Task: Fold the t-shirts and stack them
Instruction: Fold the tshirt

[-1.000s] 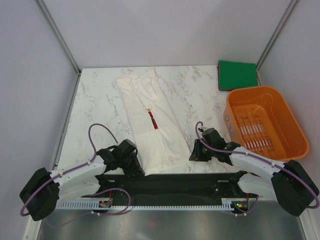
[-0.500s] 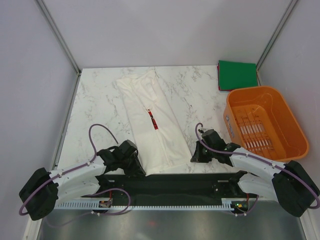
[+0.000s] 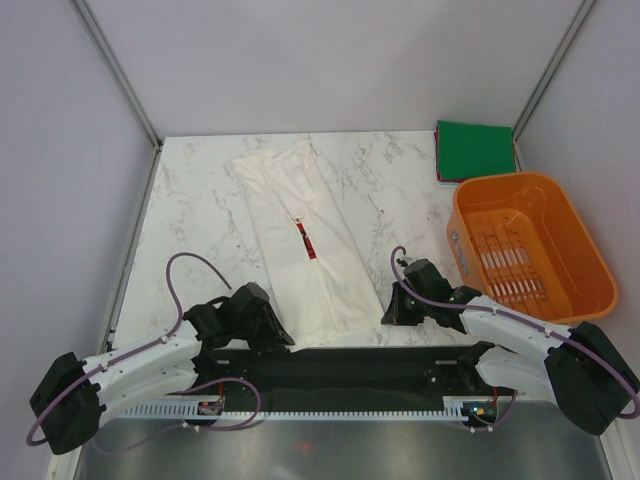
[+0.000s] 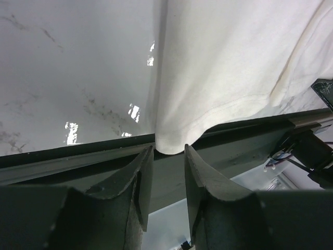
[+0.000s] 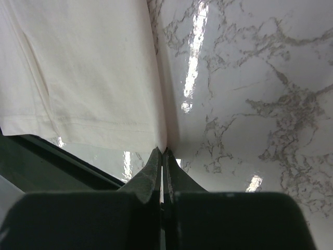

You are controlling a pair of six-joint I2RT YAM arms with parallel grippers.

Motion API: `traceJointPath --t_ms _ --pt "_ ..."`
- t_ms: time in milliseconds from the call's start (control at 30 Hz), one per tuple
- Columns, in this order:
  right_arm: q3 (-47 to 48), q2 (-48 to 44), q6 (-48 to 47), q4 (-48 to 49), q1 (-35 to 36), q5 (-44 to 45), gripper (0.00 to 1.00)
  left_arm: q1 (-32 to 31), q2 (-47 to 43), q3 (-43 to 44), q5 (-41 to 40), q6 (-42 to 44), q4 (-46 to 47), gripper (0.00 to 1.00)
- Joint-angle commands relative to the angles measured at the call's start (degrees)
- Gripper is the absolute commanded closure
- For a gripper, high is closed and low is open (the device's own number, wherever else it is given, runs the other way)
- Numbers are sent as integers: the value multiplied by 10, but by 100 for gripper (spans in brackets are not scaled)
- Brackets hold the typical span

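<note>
Left gripper (image 4: pixel 169 151) hovers at the table's (image 3: pixel 200 200) near edge, jaws parted, with the hem corner of the white t-shirt (image 3: pixel 305 250) between its tips. The shirt lies as a long strip running toward the far edge. Right gripper (image 5: pixel 162 152) is pressed closed at the hem's other corner; whether it pinches cloth is unclear. The green t-shirt (image 3: pixel 475 148) lies folded in the far right corner.

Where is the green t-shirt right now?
In the top view, the folded green t-shirt lies at the far right corner of the marble table, just beyond the orange basket.
</note>
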Motion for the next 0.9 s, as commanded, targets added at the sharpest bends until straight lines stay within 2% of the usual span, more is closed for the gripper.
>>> traceJointPath --t_ms 0,300,867 --pt "-9 -10 2 -11 5 8 100 -5 -9 -13 -20 -42 8 61" --pt "-8 -15 7 -9 5 8 100 -19 3 -19 -52 -58 10 60" --pt "-16 -21 19 0 11 11 100 -49 49 -19 -75 -65 53 74"
